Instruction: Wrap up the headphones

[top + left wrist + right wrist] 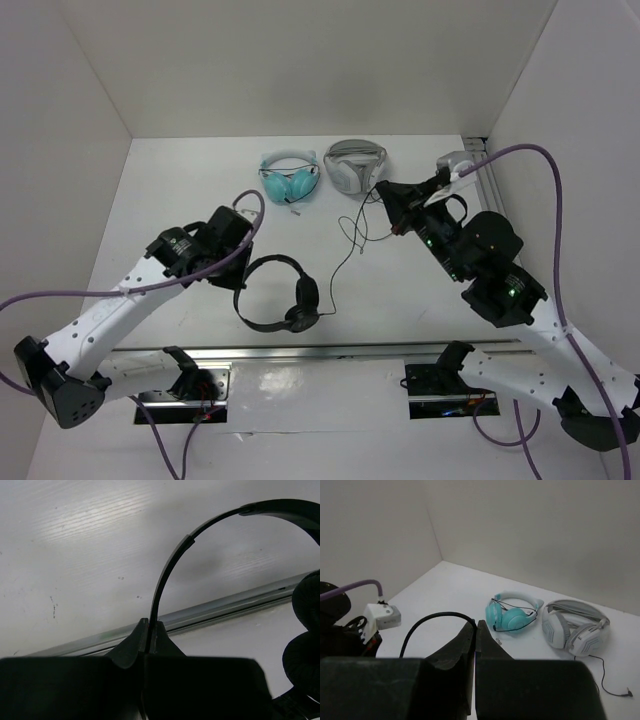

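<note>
Status: left gripper jaws pinch the headband of the black headphones; right gripper jaws pressed onto the cable. 0 turns wound; all wrapping remains.

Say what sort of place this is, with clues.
Probably a robot test cell: white walls box in a table; left arm and right arm stand by a metal rail; black headphones, teal headphones and white headphones are props.

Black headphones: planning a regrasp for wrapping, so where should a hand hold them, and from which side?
The thin headband, on the arc opposite the ear pads, approached from the left. It is a narrow strip fingers close across, as the left hand shows; the pads are round and bulky.
</note>
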You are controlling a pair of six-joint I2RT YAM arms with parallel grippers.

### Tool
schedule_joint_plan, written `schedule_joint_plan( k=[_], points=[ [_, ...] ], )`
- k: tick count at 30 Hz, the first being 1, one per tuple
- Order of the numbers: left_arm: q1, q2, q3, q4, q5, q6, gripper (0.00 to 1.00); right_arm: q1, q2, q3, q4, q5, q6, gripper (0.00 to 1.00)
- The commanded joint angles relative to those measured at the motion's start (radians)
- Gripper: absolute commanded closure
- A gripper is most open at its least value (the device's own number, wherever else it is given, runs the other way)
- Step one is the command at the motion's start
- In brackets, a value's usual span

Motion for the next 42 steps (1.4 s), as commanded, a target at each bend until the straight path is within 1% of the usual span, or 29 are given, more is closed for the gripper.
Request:
schedule_joint_plan(
  k=[1,3,6,7,12,14,17,21,24,27,30,33,35,37,38,40,41,42],
  points=[
    [-0.054,0.018,-0.003,0.116,0.098,0.054,1.00,0.008,0.050,0.048,-0.158,-0.080,-0.064,1.00],
    [-0.087,0.018,-0.003,0.148,0.128,0.074,1.00,0.019,0.074,0.036,-0.167,-0.132,-0.073,1.00],
    [-0.156,0.018,0.017,0.162,0.179,0.098,1.00,0.067,0.097,0.001,-0.139,-0.141,-0.073,1.00],
    [-0.192,0.018,0.017,0.176,0.179,0.098,1.00,0.080,0.106,-0.019,-0.126,-0.132,-0.073,1.00],
    [-0.288,0.051,0.070,0.167,0.127,0.098,1.00,0.174,0.188,-0.048,-0.106,-0.054,-0.073,1.00],
    [-0.326,0.061,0.081,0.167,0.109,0.098,1.00,0.197,0.212,-0.067,-0.105,0.018,-0.073,1.00],
    [-0.349,0.046,0.103,0.167,0.081,0.089,1.00,0.215,0.252,-0.099,-0.092,0.110,-0.044,1.00],
    [-0.349,-0.009,0.147,0.167,0.090,0.089,1.00,0.215,0.294,-0.124,-0.073,0.150,-0.012,1.00],
    [-0.349,-0.049,0.185,0.153,0.090,0.089,1.00,0.203,0.303,-0.150,-0.046,0.150,0.000,1.00],
    [-0.349,-0.072,0.211,0.144,0.121,0.089,1.00,0.182,0.303,-0.173,-0.023,0.101,0.009,1.00],
    [-0.349,-0.098,0.221,0.144,0.130,0.089,1.00,0.182,0.326,-0.173,-0.013,0.092,0.018,1.00],
    [-0.349,-0.118,0.233,0.122,0.083,0.077,1.00,0.173,0.326,-0.203,0.022,0.066,0.019,1.00],
    [-0.349,-0.127,0.254,0.122,0.072,0.065,1.00,0.148,0.314,-0.222,0.058,0.020,0.028,1.00],
    [-0.349,-0.150,0.265,0.122,0.058,0.043,1.00,0.139,0.314,-0.257,0.092,-0.061,0.028,1.00],
    [-0.349,-0.166,0.276,0.133,0.044,0.025,1.00,0.139,0.303,-0.297,0.146,-0.144,0.028,1.00],
    [-0.349,-0.175,0.287,0.148,0.034,0.008,1.00,0.139,0.294,-0.346,0.219,-0.239,0.028,1.00],
    [-0.349,-0.189,0.299,0.157,0.034,-0.012,1.00,0.139,0.283,-0.370,0.302,-0.284,0.028,1.00],
    [-0.349,-0.189,0.299,0.168,0.024,-0.021,1.00,0.139,0.283,-0.413,0.345,-0.357,0.028,1.00]
  ],
)
